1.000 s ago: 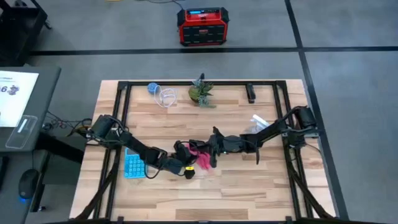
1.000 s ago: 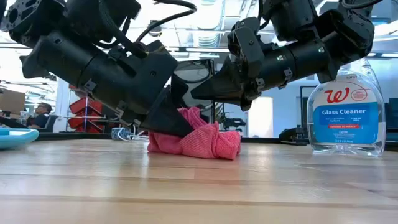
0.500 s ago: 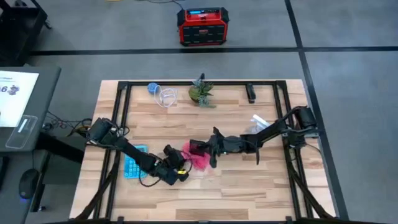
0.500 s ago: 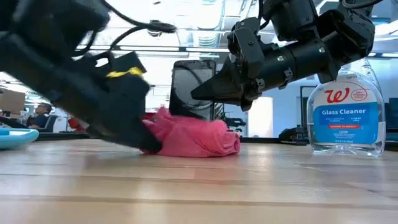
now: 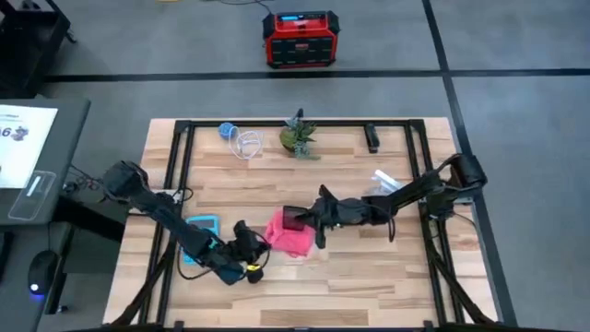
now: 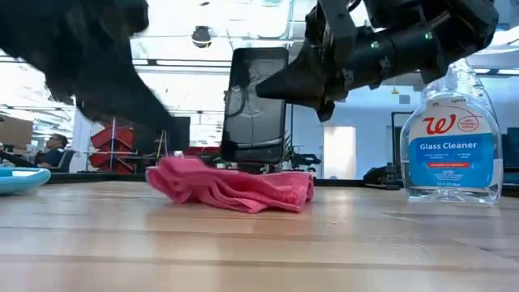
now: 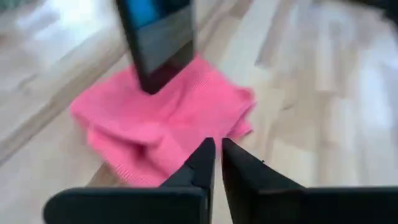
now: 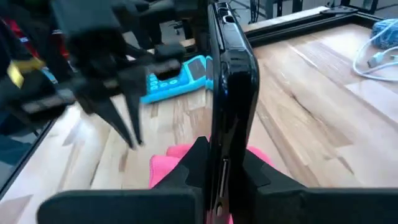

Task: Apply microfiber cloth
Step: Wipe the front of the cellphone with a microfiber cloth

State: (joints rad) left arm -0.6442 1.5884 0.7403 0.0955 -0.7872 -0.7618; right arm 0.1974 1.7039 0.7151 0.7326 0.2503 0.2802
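**Phone held on edge above a cloth nobody grips**

The microfiber cloth (image 5: 289,234) lies bunched on the wooden table (image 5: 369,277), free of both grippers. The right gripper (image 8: 214,167) clamps the black phone (image 6: 255,105) upright, directly over the cloth. The left gripper (image 7: 215,155) sits just beside the cloth with fingers nearly together, holding nothing. The risk: the phone could pivot or slip in its narrow edge grip if pressed down, and the loose cloth may slide rather than wipe.

My wooden tabletop (image 5: 350,267) on grey floor (image 5: 516,138), red box (image 5: 297,39) beyond, side desk (image 5: 37,166) left, bright ceiling lights (image 6: 203,36) overhead
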